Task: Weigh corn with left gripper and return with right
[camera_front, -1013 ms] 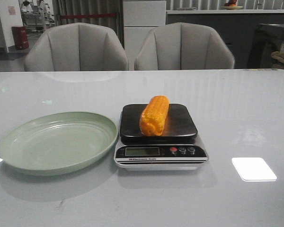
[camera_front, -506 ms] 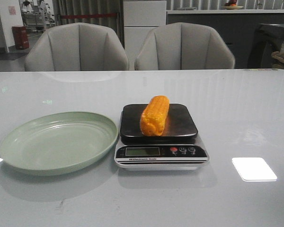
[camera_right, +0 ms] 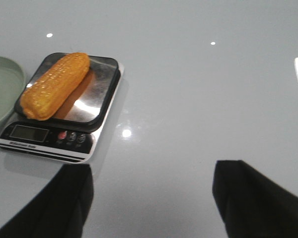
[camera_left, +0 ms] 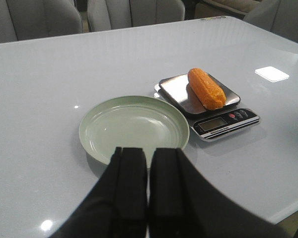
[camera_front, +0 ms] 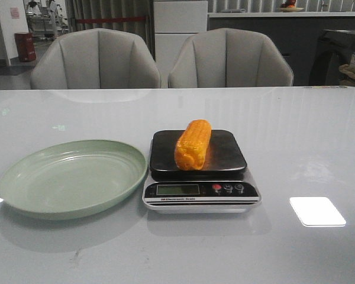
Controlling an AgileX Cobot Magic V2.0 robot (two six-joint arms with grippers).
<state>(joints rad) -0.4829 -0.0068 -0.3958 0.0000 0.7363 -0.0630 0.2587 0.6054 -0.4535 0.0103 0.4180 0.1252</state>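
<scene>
The left gripper [camera_left: 148, 186] is closed and empty; the right gripper [camera_right: 154, 198] spread wide.

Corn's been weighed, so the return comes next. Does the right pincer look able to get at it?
Probably yes. The right pincer is open and empty, and the corn lies uncovered on the scale, with only bare table between them.

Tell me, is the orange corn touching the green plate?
Apart. The front view shows the orange corn cob lying on the black scale, beside the round green plate.
</scene>
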